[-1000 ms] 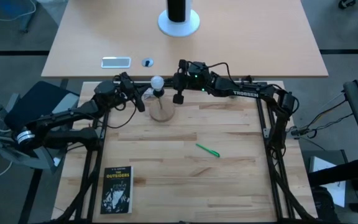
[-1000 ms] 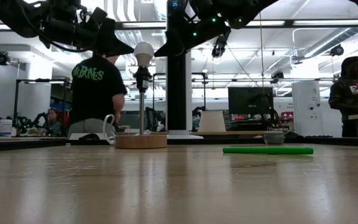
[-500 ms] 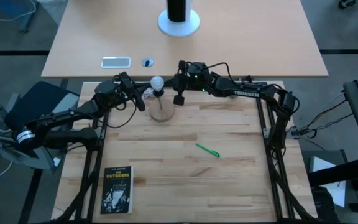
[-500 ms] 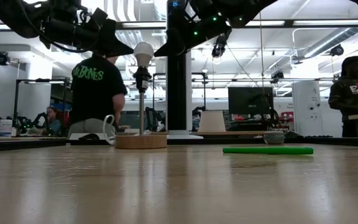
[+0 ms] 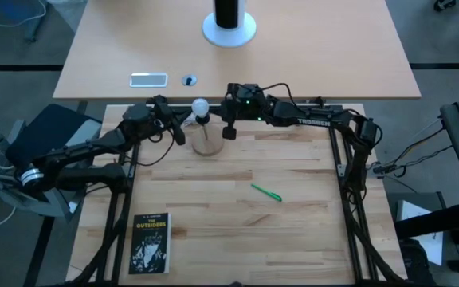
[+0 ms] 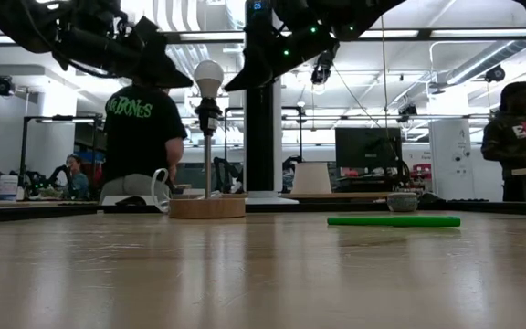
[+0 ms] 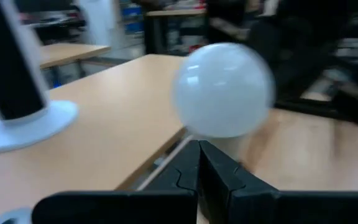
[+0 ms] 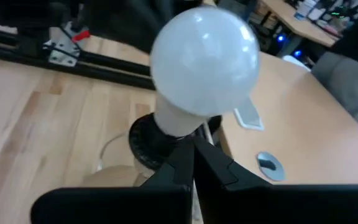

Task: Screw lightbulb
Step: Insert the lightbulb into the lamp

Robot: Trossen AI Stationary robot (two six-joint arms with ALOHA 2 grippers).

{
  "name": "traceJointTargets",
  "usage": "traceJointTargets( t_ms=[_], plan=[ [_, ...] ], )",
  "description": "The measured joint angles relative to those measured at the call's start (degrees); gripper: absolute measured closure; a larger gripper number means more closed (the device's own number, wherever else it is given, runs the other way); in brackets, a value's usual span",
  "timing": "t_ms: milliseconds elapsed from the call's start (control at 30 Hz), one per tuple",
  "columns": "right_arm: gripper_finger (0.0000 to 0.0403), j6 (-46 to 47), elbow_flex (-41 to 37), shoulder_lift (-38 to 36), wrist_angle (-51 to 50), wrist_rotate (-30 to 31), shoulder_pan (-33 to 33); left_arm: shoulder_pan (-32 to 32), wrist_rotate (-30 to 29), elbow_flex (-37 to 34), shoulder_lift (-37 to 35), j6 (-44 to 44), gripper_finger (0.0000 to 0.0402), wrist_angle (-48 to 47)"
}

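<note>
The small white frosted lightbulb (image 5: 201, 105) is sitting upright in a black socket (image 6: 208, 113) on top of a thin metal stem (image 6: 208, 160) rising from a round light-wood lamp base (image 5: 208, 142), near the far edge of the pale butcher-block wooden bench (image 5: 293, 207). Bulb is also showing in low view (image 6: 209, 76), left wrist view (image 7: 224, 89) and right wrist view (image 8: 205, 59).

Left claw (image 5: 180, 127) is sitting just beside the bulb on its left, fingers pressed fully together, holding nothing; in its wrist view the closed fingertips (image 7: 199, 163) are pointing at the globe just ahead of them. I cannot tell whether they are touching it.

Right claw (image 5: 229, 127) is sitting just beside the bulb on its right, fingers likewise closed all the way, gripping nothing; in its wrist view the closed fingertips (image 8: 191, 155) are pointing at the bulb's neck and socket. Contact cannot be told.

A thin green pen-like stick (image 5: 266, 192) is lying flat mid-bench, well apart from the lamp. A black paperback book with yellow title lettering (image 5: 150, 243) is lying at the near left part of the bench.

Behind the bench, on a lighter tan desk (image 5: 333, 48), a white round stand with a black post (image 5: 229, 25) is standing, and a flat clear rectangular piece (image 5: 148, 79) is lying beside a small grey round disc (image 5: 189, 80).

In low view, a person in a black shirt with green lettering (image 6: 140, 128) is standing in the room behind, and another person in a dark hoodie (image 6: 516, 137) is at far right.
</note>
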Motion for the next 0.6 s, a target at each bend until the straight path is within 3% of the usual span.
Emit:
traceJointTargets(
  t_ms=[167, 600],
  plan=[
    [0.0403, -0.26, 0.00, 0.00, 2.51, 2.02, -0.76, 0.00, 8.69, 0.00, -0.64, 0.43, 0.0401, 1.65],
    [0.0403, -1.77, 0.02, -0.02, 3.90, -1.78, -0.72, 0.02, 5.36, 0.00, 1.48, 0.47, 0.0401, 4.74]
  ],
)
